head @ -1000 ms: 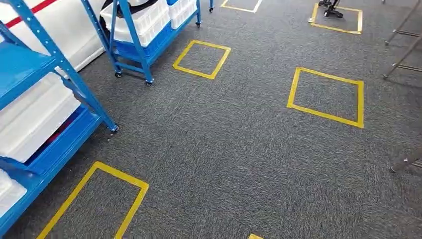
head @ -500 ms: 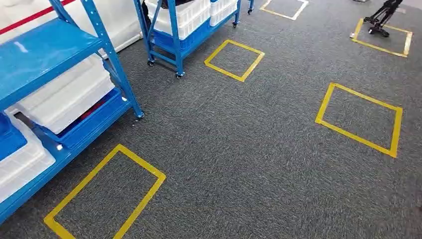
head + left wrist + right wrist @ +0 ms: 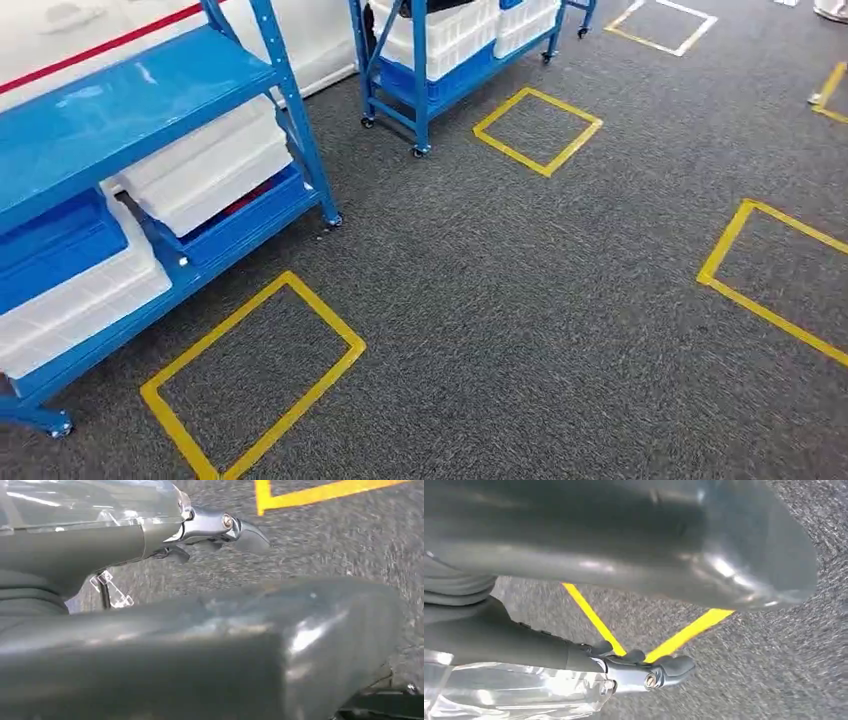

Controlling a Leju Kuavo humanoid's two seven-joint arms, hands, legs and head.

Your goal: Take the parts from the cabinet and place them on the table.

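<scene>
Wrist views put both arms hanging over the carpet: left hand [image 3: 220, 530] and right hand [image 3: 644, 672] hold nothing, fingers look loosely extended, though how far apart is hard to tell. You're mid-approach, I'd say. Stop squarely in the yellow floor square [image 3: 255, 380] beside the blue rack [image 3: 150, 80]. White bins [image 3: 205, 165] sit on its shelves; parts aren't visible, presumably inside. Farther rack [image 3: 440, 50] is well apart.

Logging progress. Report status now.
Left hand, right hand empty, over carpet. Blue rack front-left, white bins shelved. Yellow tape square before it.
</scene>
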